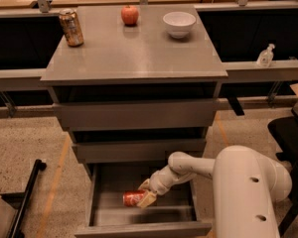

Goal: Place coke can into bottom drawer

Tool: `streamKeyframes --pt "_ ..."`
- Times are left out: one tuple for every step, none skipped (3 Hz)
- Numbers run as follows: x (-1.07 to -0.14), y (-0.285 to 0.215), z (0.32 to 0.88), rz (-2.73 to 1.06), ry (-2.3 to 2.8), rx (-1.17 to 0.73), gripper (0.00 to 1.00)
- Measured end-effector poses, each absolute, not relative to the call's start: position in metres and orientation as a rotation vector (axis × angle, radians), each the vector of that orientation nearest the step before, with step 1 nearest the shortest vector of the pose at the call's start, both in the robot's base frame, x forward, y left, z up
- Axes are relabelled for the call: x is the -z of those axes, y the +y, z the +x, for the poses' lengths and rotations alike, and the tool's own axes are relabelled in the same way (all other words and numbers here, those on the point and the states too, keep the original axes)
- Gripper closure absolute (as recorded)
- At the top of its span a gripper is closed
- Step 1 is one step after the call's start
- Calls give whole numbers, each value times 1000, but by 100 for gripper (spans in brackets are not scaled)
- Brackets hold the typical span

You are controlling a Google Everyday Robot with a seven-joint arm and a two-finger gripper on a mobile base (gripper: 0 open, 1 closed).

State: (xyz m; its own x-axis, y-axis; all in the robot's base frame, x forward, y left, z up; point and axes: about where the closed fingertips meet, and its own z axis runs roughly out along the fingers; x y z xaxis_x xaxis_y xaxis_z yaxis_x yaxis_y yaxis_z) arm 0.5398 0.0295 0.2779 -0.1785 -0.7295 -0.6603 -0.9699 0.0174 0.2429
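The coke can (132, 198) is red and lies on its side inside the open bottom drawer (144, 228), the lowest of three grey drawers. My gripper (147, 192) reaches into the drawer from the right on a white arm. It is at the can's right end and is shut on the can. One pale finger (148, 200) shows in front of the can's end. The can is low in the drawer, at or just above its floor.
The grey cabinet top (139, 53) carries a brownish-gold can (71, 28) at the back left, a red apple (130, 15) and a white bowl (179, 23). The two upper drawers (136, 115) are closed. My white arm housing (246, 192) stands at the right. A black bar (27, 197) lies on the floor at the left.
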Motion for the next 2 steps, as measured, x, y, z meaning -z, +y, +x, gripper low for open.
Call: streamKeyframes --pt "-252 30 542 -1747 1974 -946 100" --pt "-227 26 550 -1745 2015 -937 100"
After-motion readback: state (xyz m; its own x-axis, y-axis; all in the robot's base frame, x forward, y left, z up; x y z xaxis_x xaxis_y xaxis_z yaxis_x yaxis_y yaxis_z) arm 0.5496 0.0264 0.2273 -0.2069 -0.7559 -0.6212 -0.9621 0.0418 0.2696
